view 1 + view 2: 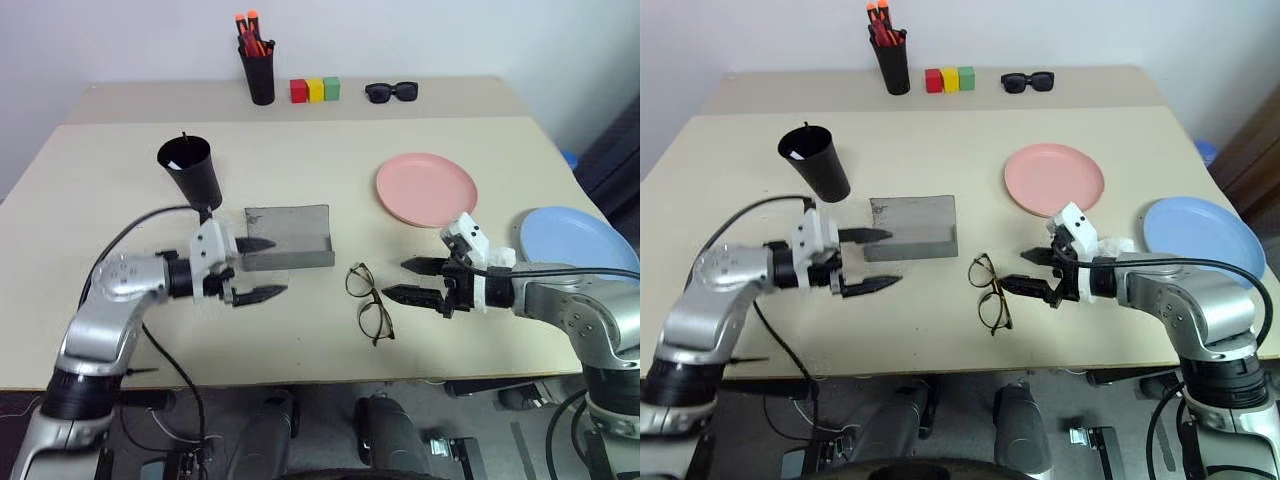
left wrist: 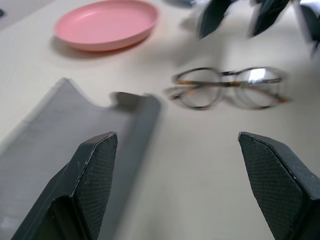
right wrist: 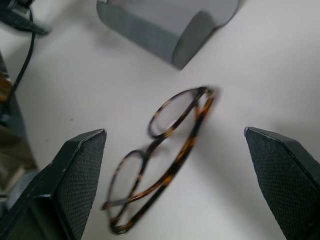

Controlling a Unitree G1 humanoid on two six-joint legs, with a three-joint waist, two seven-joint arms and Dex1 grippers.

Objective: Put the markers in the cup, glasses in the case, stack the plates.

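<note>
The tortoiseshell-framed glasses (image 1: 368, 303) lie folded on the table between my two grippers. My left gripper (image 1: 275, 268) is open at the left end of the open grey case (image 1: 288, 240), holding nothing. To the right of the glasses, my right gripper (image 1: 395, 279) is open and points at them (image 3: 186, 145). The black cup (image 1: 190, 170) stands behind my left hand, with a slim marker tip (image 1: 183, 137) rising past its rim. The pink plate (image 1: 427, 188) and the blue plate (image 1: 575, 240) lie apart on the right.
At the table's far side stand a narrow black holder with orange-capped pens (image 1: 260, 70), three coloured blocks (image 1: 315, 90) and black sunglasses (image 1: 391, 92). A black cable (image 1: 130, 235) loops over my left arm. The table's front edge runs just below both hands.
</note>
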